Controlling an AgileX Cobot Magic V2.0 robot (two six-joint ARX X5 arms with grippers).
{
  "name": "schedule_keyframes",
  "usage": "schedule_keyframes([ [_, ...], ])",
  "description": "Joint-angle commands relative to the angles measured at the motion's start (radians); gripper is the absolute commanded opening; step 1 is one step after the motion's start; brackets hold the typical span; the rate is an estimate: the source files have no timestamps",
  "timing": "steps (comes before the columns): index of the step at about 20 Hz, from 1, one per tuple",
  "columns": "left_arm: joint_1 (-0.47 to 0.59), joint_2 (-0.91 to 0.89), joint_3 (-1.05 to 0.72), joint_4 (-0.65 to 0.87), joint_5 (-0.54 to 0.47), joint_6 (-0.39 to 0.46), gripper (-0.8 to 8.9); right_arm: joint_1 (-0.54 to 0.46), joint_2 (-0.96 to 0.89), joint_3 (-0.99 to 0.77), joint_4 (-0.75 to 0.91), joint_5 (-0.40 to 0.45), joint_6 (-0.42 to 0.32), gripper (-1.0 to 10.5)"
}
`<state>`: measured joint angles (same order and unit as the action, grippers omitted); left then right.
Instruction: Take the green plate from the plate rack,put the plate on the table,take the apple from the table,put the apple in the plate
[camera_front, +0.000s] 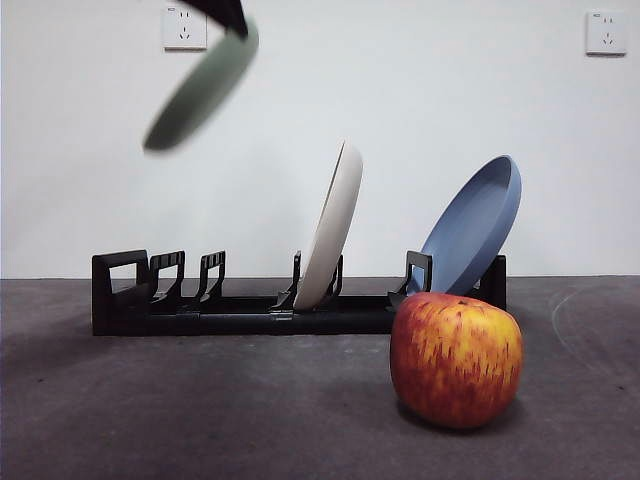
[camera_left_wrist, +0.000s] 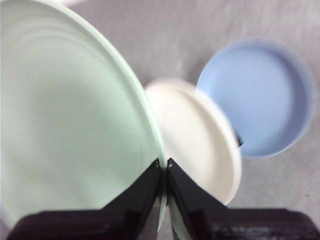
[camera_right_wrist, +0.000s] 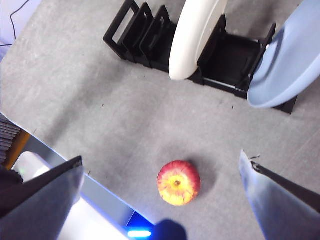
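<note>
i've got the l gripper (camera_left_wrist: 164, 167) pinching the rim of the round pale sage-green plate (camera_front: 200, 90), held tilted in the air at 11 o'clock in front view, clear above the long low black plastic rack (camera_front: 240, 312). cream-white plate (camera_front: 332, 228) and blue plate (camera_front: 475, 228) lean in the rack's slots. red-yellow apple (camera_front: 456, 360) sits on the dark grey table (camera_front: 200, 410) at 5 o'clock, just in front of the rack. r gripper (camera_right_wrist: 160, 195) hangs above the apple, jaws spread wide.
</note>
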<state>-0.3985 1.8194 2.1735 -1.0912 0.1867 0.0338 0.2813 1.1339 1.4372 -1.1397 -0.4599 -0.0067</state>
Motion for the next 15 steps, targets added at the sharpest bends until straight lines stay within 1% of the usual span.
schedule_keyframes([
  [1,-0.029,0.002,0.121,-0.111,0.003,0.074,-0.09,0.001,0.002,0.0,0.017,0.0,0.015,5.6],
  [3,-0.053,0.002,0.22,-0.24,-0.001,0.124,-0.09,0.001,0.002,0.0,0.026,0.0,0.015,5.6],
  [6,-0.1,-0.063,0.229,-0.242,-0.002,0.126,-0.09,0.001,0.002,0.0,0.042,0.0,0.015,5.6],
  [9,-0.174,-0.133,0.229,-0.245,-0.011,0.128,-0.09,0.001,0.002,0.0,0.042,0.001,0.015,5.6],
  [11,-0.23,-0.18,0.215,-0.247,-0.083,0.129,-0.09,0.001,0.002,0.0,0.041,0.001,0.015,5.6],
  [13,-0.287,-0.256,0.119,-0.247,-0.174,0.134,-0.09,0.001,0.002,0.0,0.042,0.001,0.014,5.6],
  [15,-0.331,-0.353,-0.053,-0.247,-0.224,0.126,-0.09,0.001,0.002,0.0,0.042,0.007,0.014,5.6],
])
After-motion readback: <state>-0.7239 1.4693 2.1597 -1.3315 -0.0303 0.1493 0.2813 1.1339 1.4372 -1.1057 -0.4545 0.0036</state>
